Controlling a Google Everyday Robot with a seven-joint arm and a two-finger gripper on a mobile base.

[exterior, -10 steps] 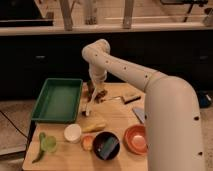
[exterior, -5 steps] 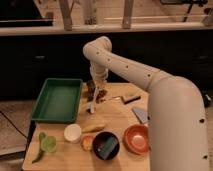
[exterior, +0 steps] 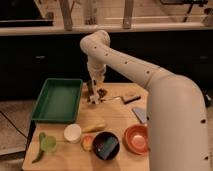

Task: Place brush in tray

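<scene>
The green tray lies on the left of the wooden table with nothing in it. My gripper hangs down from the white arm just right of the tray's right rim, well above the table. A small white object, likely the brush, shows at the gripper's tip. I cannot tell whether the gripper holds it. A dark-handled tool lies further right.
A white cup, a yellow item, a black bowl, an orange bowl and a small orange fruit stand near the front. A green item lies at the front left. A grey object is beside the arm.
My gripper has shifted slightly up. The other objects have not moved.
</scene>
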